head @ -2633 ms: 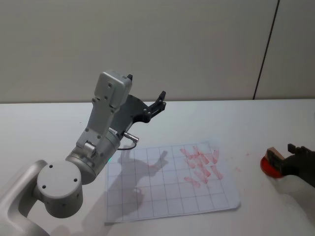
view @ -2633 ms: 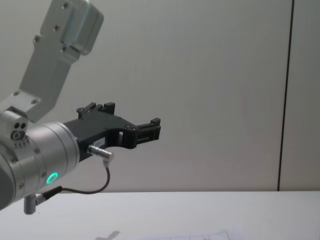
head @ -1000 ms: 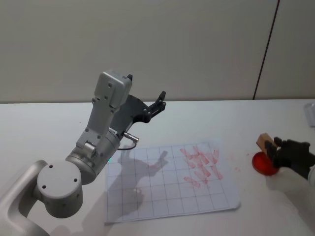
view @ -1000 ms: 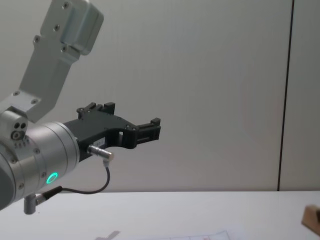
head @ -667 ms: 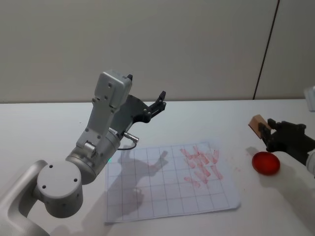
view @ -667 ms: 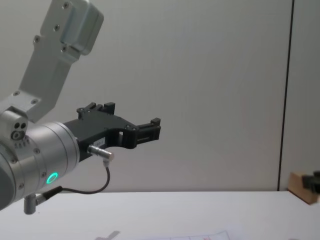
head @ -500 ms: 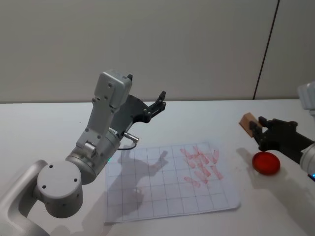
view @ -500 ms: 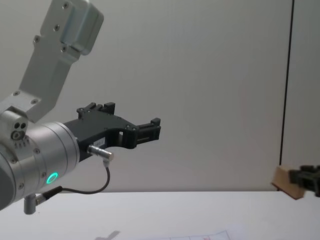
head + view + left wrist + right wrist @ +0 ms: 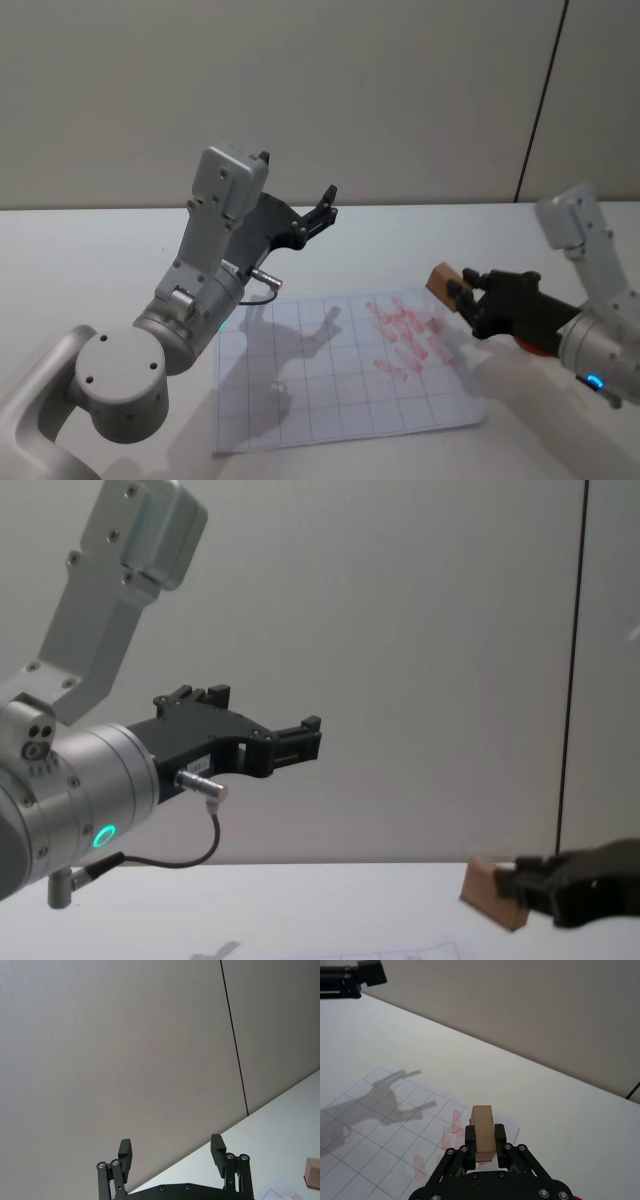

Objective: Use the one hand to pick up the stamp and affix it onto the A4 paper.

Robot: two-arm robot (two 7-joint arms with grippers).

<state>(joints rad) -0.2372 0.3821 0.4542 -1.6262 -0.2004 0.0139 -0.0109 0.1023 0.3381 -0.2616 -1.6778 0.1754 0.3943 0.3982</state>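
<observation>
Head view, right gripper (image 9: 462,292) clamped on the stamp (image 9: 443,277), a small light-brown wood block, over the right edge of the A4 paper (image 9: 330,385), left gripper (image 9: 322,208) raised past the paper's far edge, left wrist view, its fingers (image 9: 216,1147) spread apart, right wrist view, stamp above the paper's red marks, chest view, stamp tilted.

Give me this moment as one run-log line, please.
right gripper: shut on stamp, raised by A4 paper edge | left gripper: open, parked high | stamping: pending

Wooden stamp (image 9: 442,277) aloft by A4 paper (image 9: 330,385) edge
</observation>
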